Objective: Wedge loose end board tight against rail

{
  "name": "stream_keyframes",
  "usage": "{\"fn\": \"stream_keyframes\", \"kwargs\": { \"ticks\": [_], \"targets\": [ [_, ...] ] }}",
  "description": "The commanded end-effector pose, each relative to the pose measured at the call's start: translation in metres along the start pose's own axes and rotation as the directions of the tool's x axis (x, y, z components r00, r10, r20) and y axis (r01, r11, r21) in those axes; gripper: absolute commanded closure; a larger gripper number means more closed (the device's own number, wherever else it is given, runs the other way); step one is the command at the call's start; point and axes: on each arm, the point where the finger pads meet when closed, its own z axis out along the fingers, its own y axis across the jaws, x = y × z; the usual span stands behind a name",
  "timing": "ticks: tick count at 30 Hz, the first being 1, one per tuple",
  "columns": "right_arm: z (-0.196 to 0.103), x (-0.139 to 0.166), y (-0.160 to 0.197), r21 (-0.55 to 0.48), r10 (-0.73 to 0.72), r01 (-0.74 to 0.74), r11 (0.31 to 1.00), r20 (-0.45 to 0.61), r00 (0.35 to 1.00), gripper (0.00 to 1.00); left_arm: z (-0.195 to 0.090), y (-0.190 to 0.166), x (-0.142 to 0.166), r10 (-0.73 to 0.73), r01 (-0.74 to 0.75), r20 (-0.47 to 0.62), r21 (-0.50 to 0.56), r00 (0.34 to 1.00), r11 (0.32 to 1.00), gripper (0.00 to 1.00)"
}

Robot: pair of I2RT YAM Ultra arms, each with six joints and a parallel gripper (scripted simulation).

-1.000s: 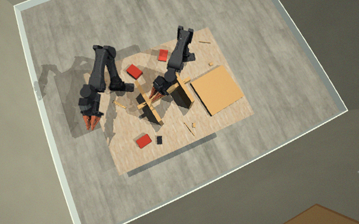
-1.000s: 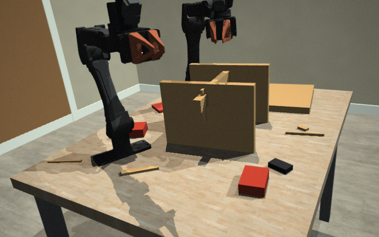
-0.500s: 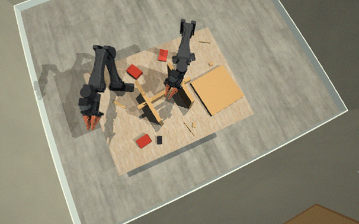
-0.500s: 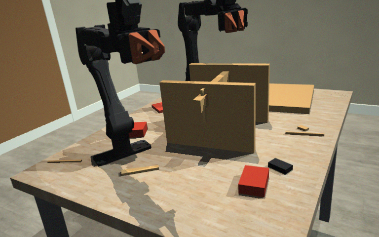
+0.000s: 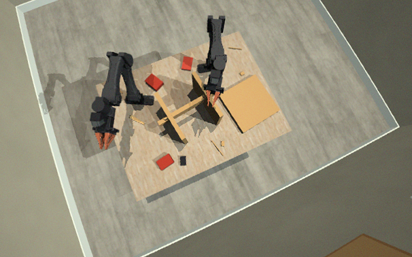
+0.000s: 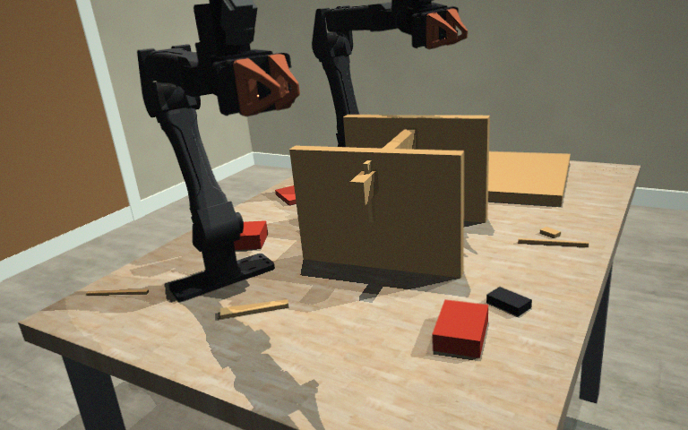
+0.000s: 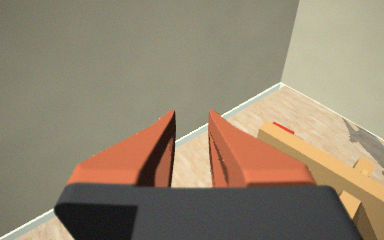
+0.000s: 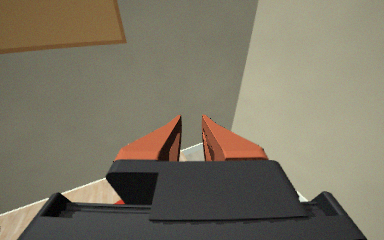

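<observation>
1. Pale wood grain covers the surface (image 5: 135, 180) (image 6: 355, 355) (image 7: 195, 160) (image 8: 90, 192); the wedge (image 6: 367, 164) (image 7: 366, 172) appears seated at the rail (image 5: 184, 109) (image 6: 399, 140) (image 7: 350, 201), outside the near end board (image 5: 173, 118) (image 6: 380, 218) (image 7: 325, 155), toward 9 o'clock from the top view's centre.
2. It should handle as light, stiff, fairly smooth wood; any regrip belongs on its thick head, across the flat sides.
3. Its long axis seems upright, head toward 12 o'clock and taper toward 6 in the exterior view.
4. Left claw (image 5: 211, 104) (image 6: 461, 32) (image 7: 192, 112) and right claw (image 5: 103, 148) (image 6: 291, 93) (image 8: 191, 120) are narrowly parted, empty.
</observation>
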Motion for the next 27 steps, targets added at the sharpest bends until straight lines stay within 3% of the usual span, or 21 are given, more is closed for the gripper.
{"fn": "stream_keyframes", "kwargs": {
  "ticks": [1,10,18,22,23,27],
  "targets": [
    [-0.005,-0.035,0.0,-0.001,0.004,-0.004,1.0,0.085,0.996,0.78,-0.022,0.028,-0.017,-0.015,0.025,0.083,-0.113,0.996,0.993,0.79],
    [-0.005,-0.035,0.0,-0.001,0.004,-0.004,1.0,0.085,0.996,0.78,-0.069,0.076,-0.009,-0.039,0.088,0.163,-0.31,0.986,0.947,0.79],
    [-0.005,-0.035,0.0,-0.001,0.004,-0.004,1.0,0.085,0.996,0.78,-0.095,0.097,0.001,-0.044,0.122,0.197,-0.401,0.979,0.908,0.79],
    [-0.005,-0.035,0.0,-0.001,0.004,-0.004,1.0,0.085,0.996,0.78,-0.099,0.092,-0.012,-0.03,0.112,0.216,-0.38,0.976,0.918,0.79],
    [-0.005,-0.035,0.0,-0.001,0.004,-0.004,1.0,0.085,0.996,1.0,-0.101,0.093,-0.015,-0.016,0.099,0.215,-0.383,0.976,0.918,0.79],
    [-0.005,-0.035,0.0,-0.001,0.004,-0.003,1.0,0.085,0.996,1.0,-0.099,0.091,-0.014,-0.02,0.102,0.213,-0.382,0.977,0.918,0.79]
  ]
}}
